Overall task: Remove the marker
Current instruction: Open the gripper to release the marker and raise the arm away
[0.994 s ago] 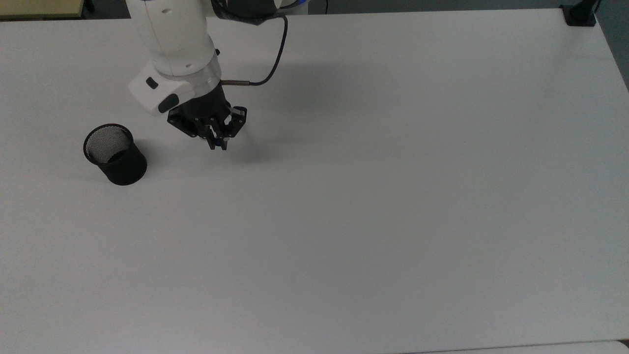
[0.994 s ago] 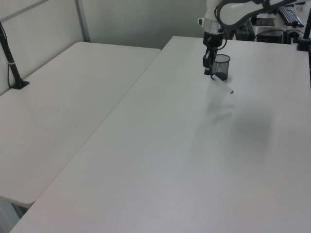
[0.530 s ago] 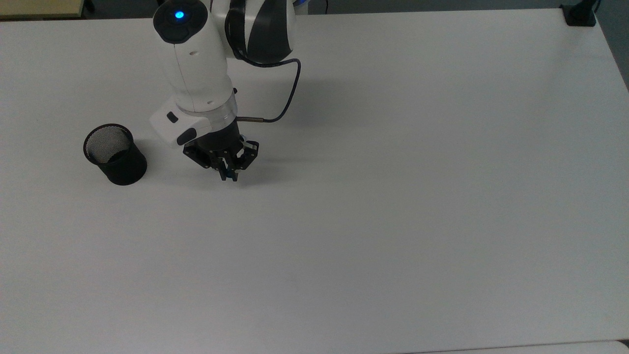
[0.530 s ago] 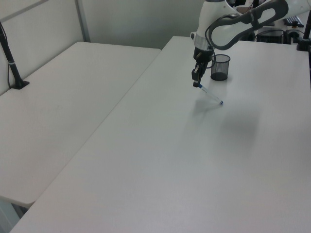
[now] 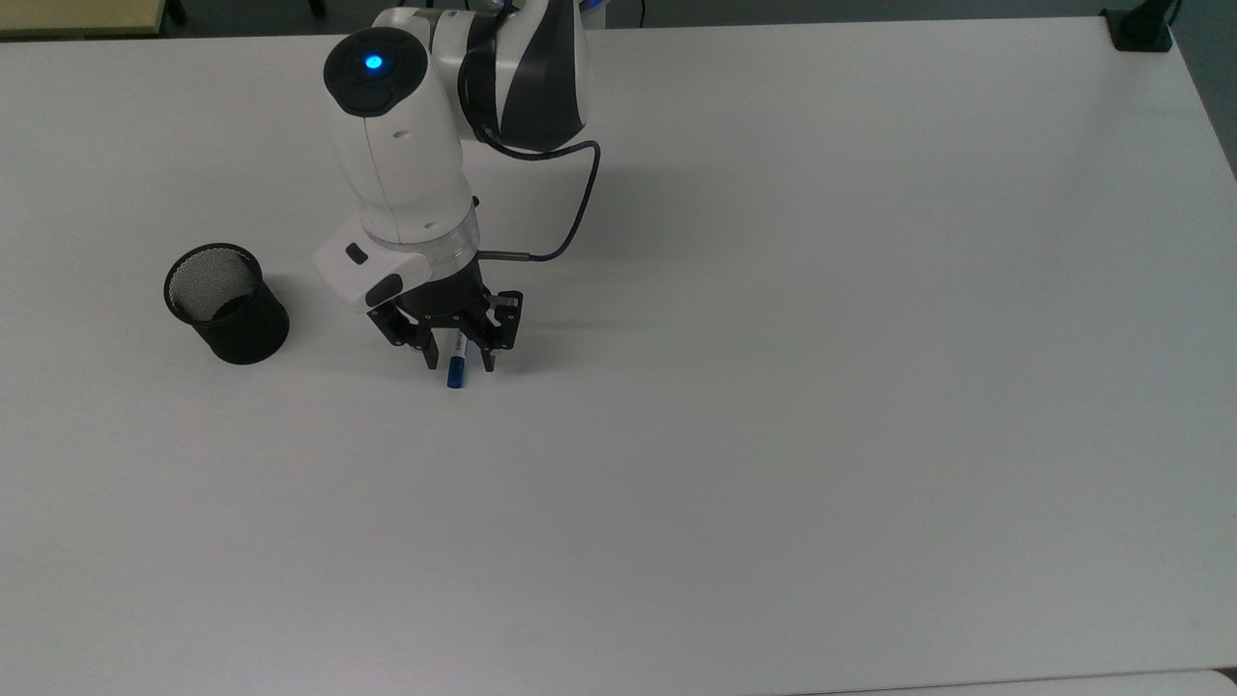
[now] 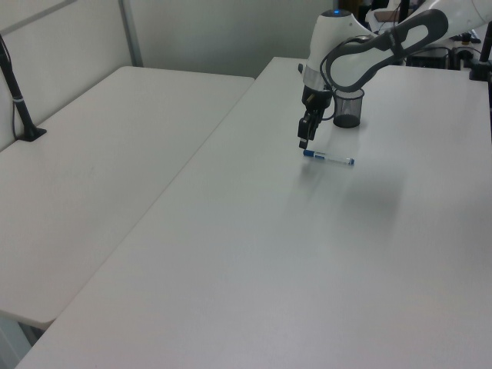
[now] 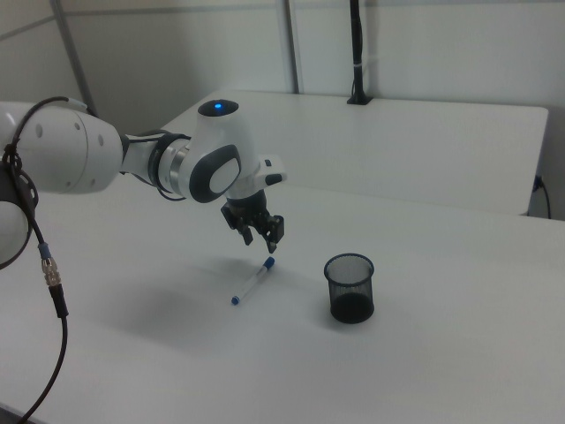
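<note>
The white marker with its blue cap lies flat on the white table, to the top view's right of the black mesh cup. My gripper hangs just above its capped end, open, one finger on each side and neither touching it. In the left view the marker lies free on the table just below and right of the gripper, with the cup behind. In the right view the marker rests left of the cup, under the open gripper.
A black clamp mount sits at the table's far right corner in the top view. A second white table adjoins on the left view's left, with a black post on it. The arm's cable loops beside the wrist.
The gripper carried the marker away from the cup and lowered toward the table. It has opened, and the marker has gone from hanging tilted to lying flat.
</note>
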You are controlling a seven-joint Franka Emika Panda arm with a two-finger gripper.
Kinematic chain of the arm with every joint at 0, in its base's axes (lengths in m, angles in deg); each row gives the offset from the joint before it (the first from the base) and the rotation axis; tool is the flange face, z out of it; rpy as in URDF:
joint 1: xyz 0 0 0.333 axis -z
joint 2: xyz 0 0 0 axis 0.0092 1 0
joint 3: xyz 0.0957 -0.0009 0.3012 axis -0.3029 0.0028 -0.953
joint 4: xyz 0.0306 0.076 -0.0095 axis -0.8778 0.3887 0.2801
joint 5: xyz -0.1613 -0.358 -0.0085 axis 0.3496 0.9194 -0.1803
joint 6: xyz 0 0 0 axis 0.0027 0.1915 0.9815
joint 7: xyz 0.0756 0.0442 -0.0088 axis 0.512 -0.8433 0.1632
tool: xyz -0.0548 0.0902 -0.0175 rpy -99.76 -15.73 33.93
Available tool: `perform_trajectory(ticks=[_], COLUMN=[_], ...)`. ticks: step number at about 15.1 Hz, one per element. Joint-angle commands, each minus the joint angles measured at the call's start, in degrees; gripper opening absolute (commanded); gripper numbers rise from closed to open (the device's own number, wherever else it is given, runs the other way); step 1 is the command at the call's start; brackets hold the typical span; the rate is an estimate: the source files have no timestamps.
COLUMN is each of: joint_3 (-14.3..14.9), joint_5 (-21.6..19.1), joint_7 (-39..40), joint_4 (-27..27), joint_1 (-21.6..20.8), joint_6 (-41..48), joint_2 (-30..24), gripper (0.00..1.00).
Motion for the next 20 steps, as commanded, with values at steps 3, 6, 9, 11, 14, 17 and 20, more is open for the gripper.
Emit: perform_trajectory(ticks=[3,6,9,11,14,17,20], joint_3=[0.5,0.59,0.59,1.29,2.69,2.78,2.87], joint_5=[-0.14,-0.05,-0.32,-0.23,-0.93,-0.41,-0.06], joint_7=[-1.11,-0.94,-1.02,-1.2,-1.2,-2.07,-4.19], joint_4=[0.07,-0.02,0.07,-0.02,-0.02,-0.02,0.07], joint_1=[-0.26,1.05,2.99,3.08,3.08,2.47,1.59], joint_6=[2.24,10.14,17.87,24.72,33.42,41.88,43.04], joint_2=[-4.51,-11.01,-18.65,-23.75,-29.64,-33.17,-33.97], gripper=[1.0,1.0,1.0,1.0,1.0,1.0,1.0])
